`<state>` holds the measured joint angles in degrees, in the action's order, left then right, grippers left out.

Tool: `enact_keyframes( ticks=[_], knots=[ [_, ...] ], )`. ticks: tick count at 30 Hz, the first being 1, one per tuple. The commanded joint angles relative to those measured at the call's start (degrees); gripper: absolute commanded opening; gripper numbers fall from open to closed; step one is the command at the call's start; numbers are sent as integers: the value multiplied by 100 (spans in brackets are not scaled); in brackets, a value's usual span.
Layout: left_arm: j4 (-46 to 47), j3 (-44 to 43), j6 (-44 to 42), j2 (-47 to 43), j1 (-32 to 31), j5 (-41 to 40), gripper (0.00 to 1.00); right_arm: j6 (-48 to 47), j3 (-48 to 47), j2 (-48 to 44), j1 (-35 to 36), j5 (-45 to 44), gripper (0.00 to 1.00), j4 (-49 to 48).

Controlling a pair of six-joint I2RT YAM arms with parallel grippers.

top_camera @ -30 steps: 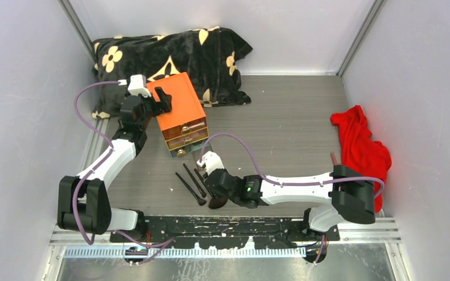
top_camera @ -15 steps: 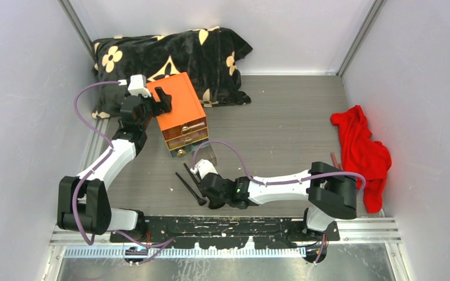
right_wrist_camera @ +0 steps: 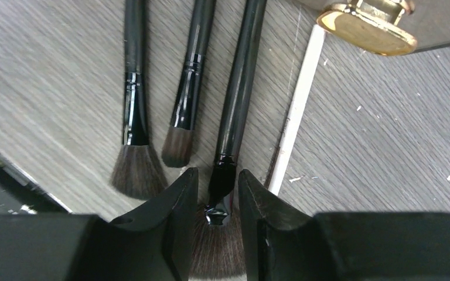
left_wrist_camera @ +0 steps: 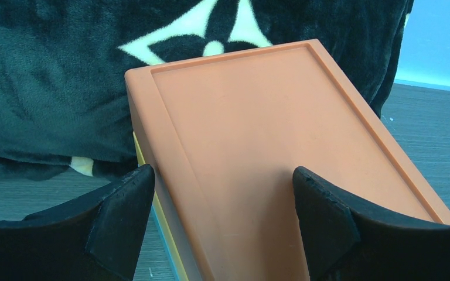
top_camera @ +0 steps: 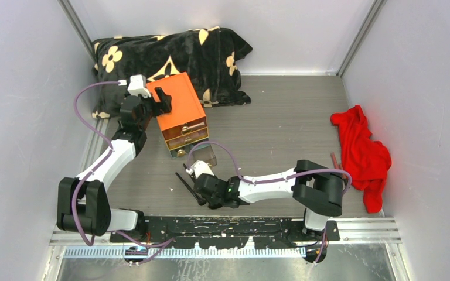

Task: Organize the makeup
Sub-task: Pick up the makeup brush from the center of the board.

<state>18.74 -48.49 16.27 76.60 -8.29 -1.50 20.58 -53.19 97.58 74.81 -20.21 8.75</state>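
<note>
Down at the near edge, around 7 o'clock on the counter (top_camera: 281, 117), three black-handled brushes (right_wrist_camera: 187, 88) are lying side by side, bristles toward 6 o'clock in the right wrist view. The right hand (right_wrist_camera: 218, 177) is sitting low over them, its fingers standing slightly apart and straddling the ferrule of the end brush (right_wrist_camera: 237, 88) at the 3 o'clock side of the row; a sliver of gap is showing, so nothing is being clamped. Just beside that brush a thin white stick (right_wrist_camera: 297, 111) is lying on the wood. Beyond it a gold knob (right_wrist_camera: 366, 26) is fronting the bottom drawer (top_camera: 202, 155), which is standing pulled out of the orange box (top_camera: 179, 108); what is lying inside the clear drawer I cannot tell. The box is standing near 10 o'clock, and the left hand (left_wrist_camera: 222, 175) is hanging over its top, fingers spread wide, one off the edge and one over the lid, gripping nothing. Over at 3 o'clock a red cloth (top_camera: 360, 146) is lying crumpled, a slim reddish pencil (top_camera: 333, 158) just beside it. At 11 o'clock, behind the box, a black flowered blanket (top_camera: 170, 52) is lying against the back wall.
</note>
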Motion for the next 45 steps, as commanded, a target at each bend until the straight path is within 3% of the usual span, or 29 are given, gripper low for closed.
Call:
enact_keyframes(
  ticks=[1, 8, 12, 15, 23, 29, 39, 45],
  knots=[
    [-1540, 355, -383, 115, -14, -110, 86, 186, -232, 136, -40, -365, 37, 59],
    [-1558, 369, -387, 83, -14, -127, 86, 244, -198, 292, -76, -325, 34, 56],
    [-1571, 334, -393, 88, -19, -145, 86, 206, -166, 156, -84, -275, 10, 174],
    [-1583, 302, -403, 99, -14, -155, 86, 135, -151, -72, -77, -320, 1, 376],
    [-1577, 328, -382, 61, -14, -156, 86, -119, -307, -1024, -71, 96, 1, 1324],
    [-1585, 283, -373, 39, -14, -142, 86, -149, -954, -1617, -79, 87, 1, 2230],
    [-1627, 303, -367, -56, -12, -102, 86, -199, -2513, -994, -484, 50, 1, 3438],
    [-1642, 282, -364, -77, -14, -72, 86, 12, -2607, -1134, -1308, 1262, 2, 3455]
  ],
)
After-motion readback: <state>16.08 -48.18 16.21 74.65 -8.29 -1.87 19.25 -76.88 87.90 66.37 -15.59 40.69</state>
